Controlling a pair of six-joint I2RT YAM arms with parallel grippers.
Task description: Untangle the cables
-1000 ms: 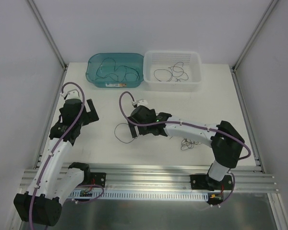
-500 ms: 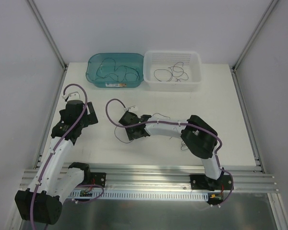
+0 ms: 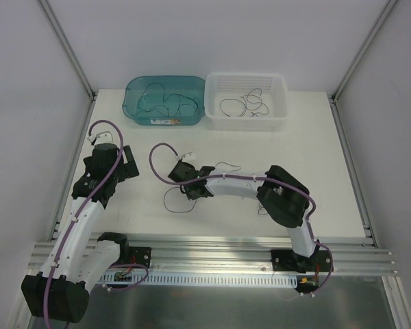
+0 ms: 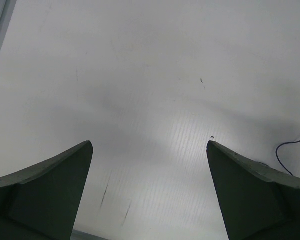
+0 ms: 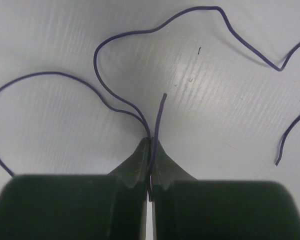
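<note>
You have the right gripper (image 5: 150, 144) clamped on one purple cable (image 5: 121, 36) in the middle of the counter (image 3: 315, 151), left gripper (image 4: 150, 147) spread empty; others lie in the teal bin (image 3: 131, 110) and white basket (image 3: 282, 103), so sorting looks unfinished.

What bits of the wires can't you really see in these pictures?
- Right wrist view: how many strands of the purple cable the right gripper pinches; its shut jaws hide them.
- Top view: the cable pile by the right arm; the arm covers most of it.
- Top view: the cables in the teal bin and the white basket; too thin to count.
- Left wrist view: a cable, cut off by the right edge.
</note>
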